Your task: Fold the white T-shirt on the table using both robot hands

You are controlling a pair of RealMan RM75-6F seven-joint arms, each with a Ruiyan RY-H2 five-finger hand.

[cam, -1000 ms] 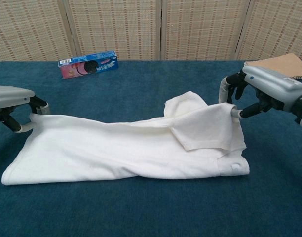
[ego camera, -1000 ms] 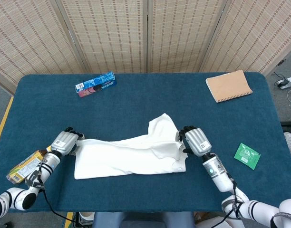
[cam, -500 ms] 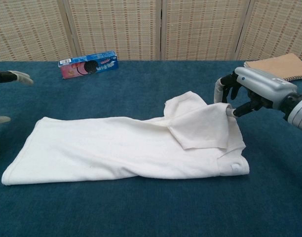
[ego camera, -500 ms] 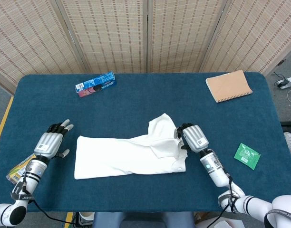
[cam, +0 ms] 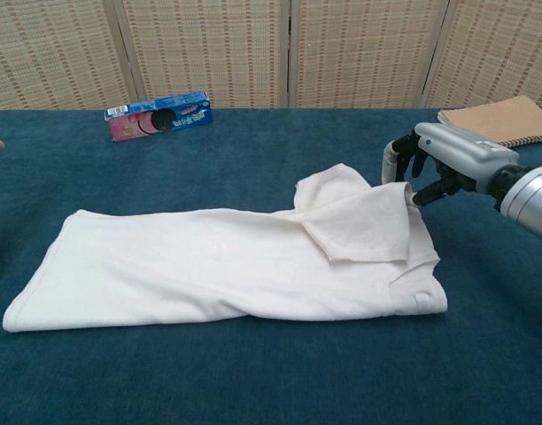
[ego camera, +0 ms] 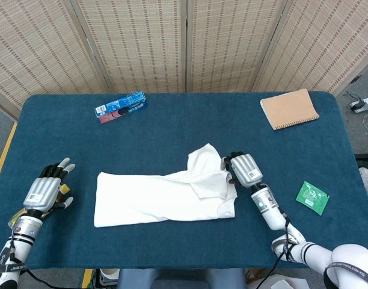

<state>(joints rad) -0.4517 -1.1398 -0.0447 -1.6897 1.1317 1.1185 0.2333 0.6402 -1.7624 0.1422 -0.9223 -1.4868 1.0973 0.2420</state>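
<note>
The white T-shirt [ego camera: 163, 195] [cam: 218, 266] lies folded into a long band across the middle of the blue table [ego camera: 184, 129], with one sleeve flap turned over at its right end. My right hand [ego camera: 243, 168] [cam: 444, 159] is at that right end, and its thumb and a finger pinch the raised cloth edge. My left hand [ego camera: 46, 191] hovers near the table's left edge with fingers spread, well clear of the shirt and holding nothing. In the chest view only a fingertip of it shows at the left border.
A blue cookie box [ego camera: 121, 106] [cam: 158, 116] lies at the back left. A brown notebook [ego camera: 289, 109] [cam: 506, 115] lies at the back right. A green packet [ego camera: 312, 197] sits right of my right hand. A yellow snack pack [ego camera: 17, 215] is partly hidden under my left wrist.
My left hand has let go of the shirt's left end, opened and drawn away to the left. The cloth there has dropped flat. My right hand has shifted slightly back, still at the shirt.
</note>
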